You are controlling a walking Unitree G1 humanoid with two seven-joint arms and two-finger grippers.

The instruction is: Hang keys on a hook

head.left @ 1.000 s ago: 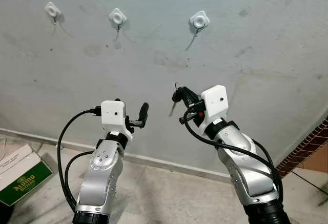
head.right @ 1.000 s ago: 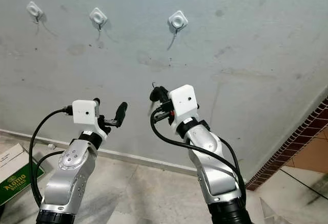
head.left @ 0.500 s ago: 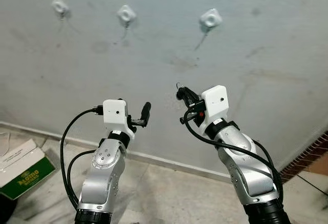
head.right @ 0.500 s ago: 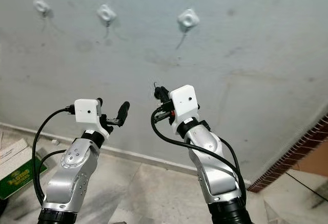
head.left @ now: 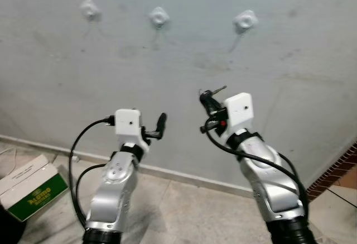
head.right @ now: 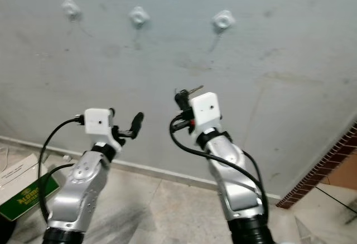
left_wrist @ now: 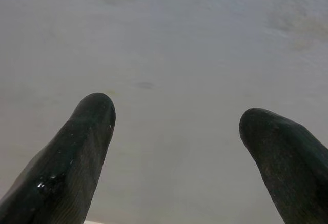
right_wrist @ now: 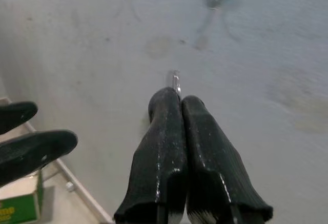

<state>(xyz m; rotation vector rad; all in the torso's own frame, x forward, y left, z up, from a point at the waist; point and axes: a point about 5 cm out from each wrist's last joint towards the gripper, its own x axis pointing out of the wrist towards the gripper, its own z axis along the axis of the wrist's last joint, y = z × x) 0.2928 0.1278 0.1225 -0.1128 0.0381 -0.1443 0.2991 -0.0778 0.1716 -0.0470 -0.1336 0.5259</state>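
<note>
Keys (right_wrist: 176,82) pinched in closed right end effector (right_wrist: 180,106); left end effector (left_wrist: 174,131) agape.

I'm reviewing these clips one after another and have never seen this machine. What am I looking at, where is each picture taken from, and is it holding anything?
This is a humanoid robot seen from its own cameras. The two wide pictures come from a stereo camera on its head, looking at its two silver arms raised before a grey wall. Three small white hooks are stuck on that wall: the left hook, the middle hook and the right hook.

The other two pictures come from cameras on the wrists, looking along each hand's black fingers. The left hand is open and holds nothing. The right hand is pinched shut on the keys, whose metal ring pokes out past the fingertips. The keys are below the hooks and not yet hung.

On the floor to the left lies a green and white cardboard box.
</note>
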